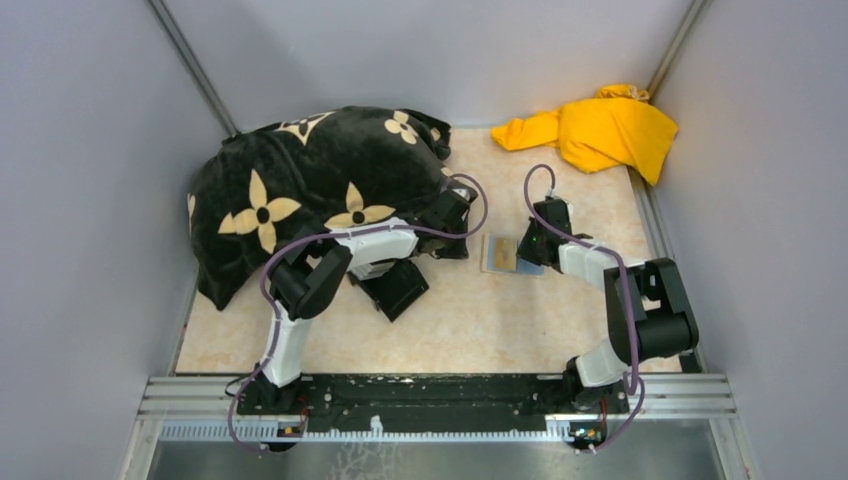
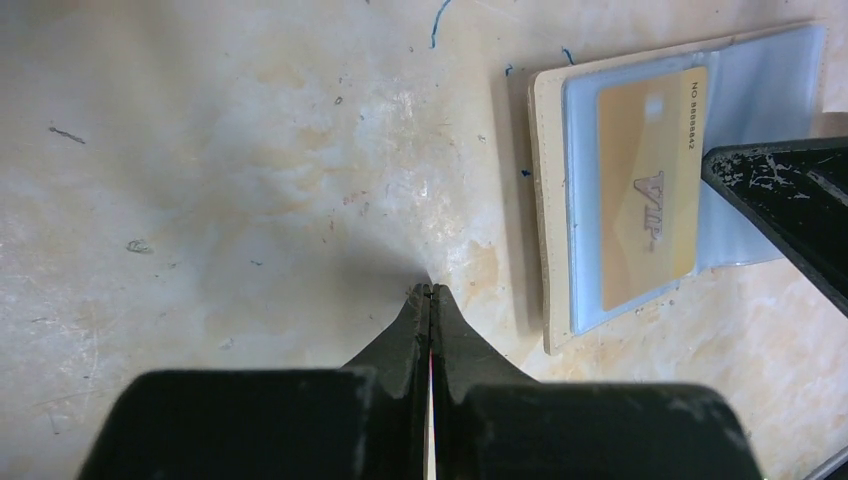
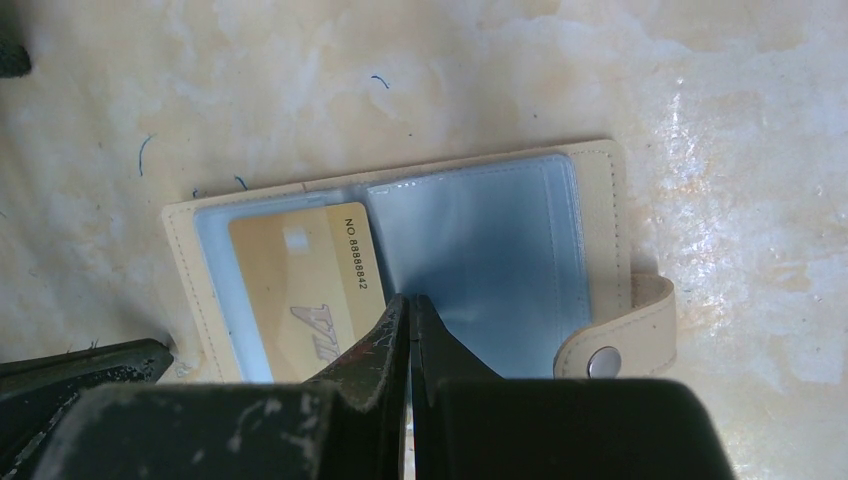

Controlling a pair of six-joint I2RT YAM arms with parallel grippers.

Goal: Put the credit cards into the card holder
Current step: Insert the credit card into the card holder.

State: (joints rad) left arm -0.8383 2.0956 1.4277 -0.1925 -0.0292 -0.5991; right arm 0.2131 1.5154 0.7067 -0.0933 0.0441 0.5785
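Observation:
The tan card holder [image 1: 490, 262] [image 2: 546, 210] [image 3: 603, 215] lies open and flat on the table, its clasp tab [image 3: 628, 330] at the right. A gold-orange credit card [image 2: 645, 190] [image 3: 300, 270] rests in its left half, framed by light blue; whether that blue is the second card or the plastic sleeve I cannot tell. My right gripper [image 3: 410, 298] [image 1: 522, 256] is shut with nothing in it, its tips low over the holder's middle fold. My left gripper [image 2: 431, 290] [image 1: 468, 240] is shut and empty, tips at the table just left of the holder.
A black cushion with gold flowers [image 1: 310, 185] fills the back left. A black box [image 1: 400, 288] sits under the left arm. A yellow cloth [image 1: 600, 130] lies at the back right. Grey walls close in on both sides.

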